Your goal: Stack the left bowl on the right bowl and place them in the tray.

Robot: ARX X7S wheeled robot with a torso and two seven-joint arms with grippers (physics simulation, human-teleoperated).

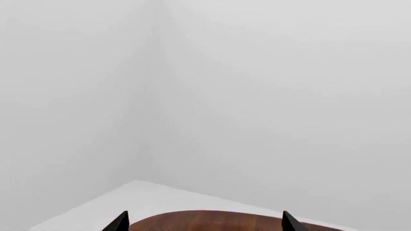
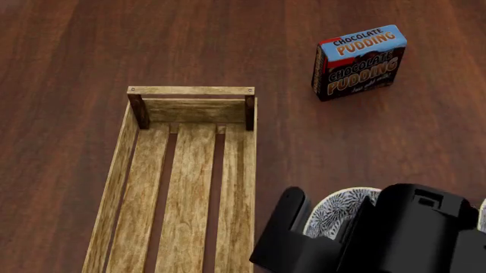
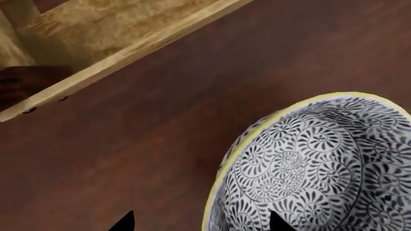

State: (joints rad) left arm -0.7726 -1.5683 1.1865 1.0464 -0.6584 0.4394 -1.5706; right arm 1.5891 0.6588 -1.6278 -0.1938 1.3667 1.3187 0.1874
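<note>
The right pincer (image 3: 199, 222) is seen with tips apart, one over the patterned bowl (image 3: 321, 168), nothing clamped. The left pincer (image 1: 204, 222) is likewise parted above the desk (image 1: 212, 220) edge. In the head view, the bowl lies at five o'clock, the tray (image 2: 114, 182) at seven, the pudding box (image 2: 358, 61) at one.

The tray (image 2: 190, 94) is pale, rough-grained wood, matt, with darker corner posts. It rests on a table (image 2: 68, 45) of dark reddish-brown wood, smooth with a faint sheen. At two o'clock from the tray, the chocolate pudding box (image 2: 358, 61) looks like printed card, slightly glossy. The bowl (image 3: 314, 168) at five o'clock looks like glazed ceramic, patterned black on white, yellow-rimmed.
</note>
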